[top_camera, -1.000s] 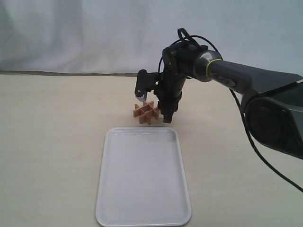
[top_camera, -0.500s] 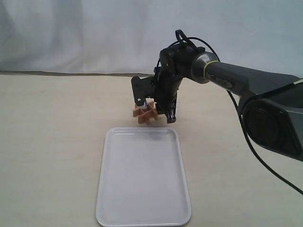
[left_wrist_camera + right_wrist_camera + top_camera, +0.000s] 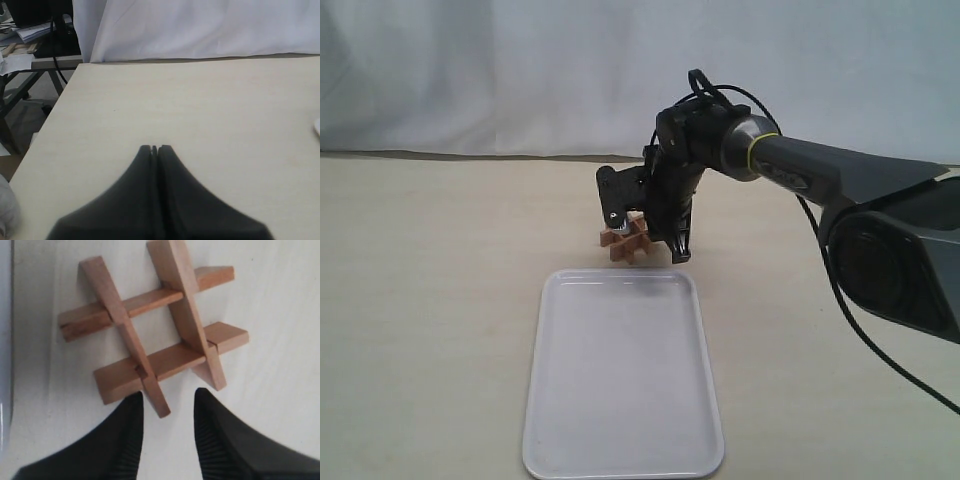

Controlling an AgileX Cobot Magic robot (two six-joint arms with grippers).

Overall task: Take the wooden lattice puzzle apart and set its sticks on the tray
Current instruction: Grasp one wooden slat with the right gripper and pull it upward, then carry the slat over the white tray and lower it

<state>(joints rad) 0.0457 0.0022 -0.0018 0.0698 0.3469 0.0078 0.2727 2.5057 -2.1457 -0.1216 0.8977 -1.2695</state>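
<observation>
Right arm stretched out, left one just tucked shut

The right arm point(image 3: 840, 175) comes in from the right side of the exterior view, long and nearly level, with the wrist bent so the right gripper point(image 3: 645, 235) points down. Up close its two black fingers point(image 3: 225, 440) stand apart with a clear gap between the ribbed inner faces. The left gripper point(image 3: 155, 148) has its fingers pressed flat together, tips touching.

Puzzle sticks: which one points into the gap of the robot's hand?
The top-layer stick whose tip sits at the right hand's gap. The other top stick ends beside one finger; the two lower sticks lie crosswise.
</observation>
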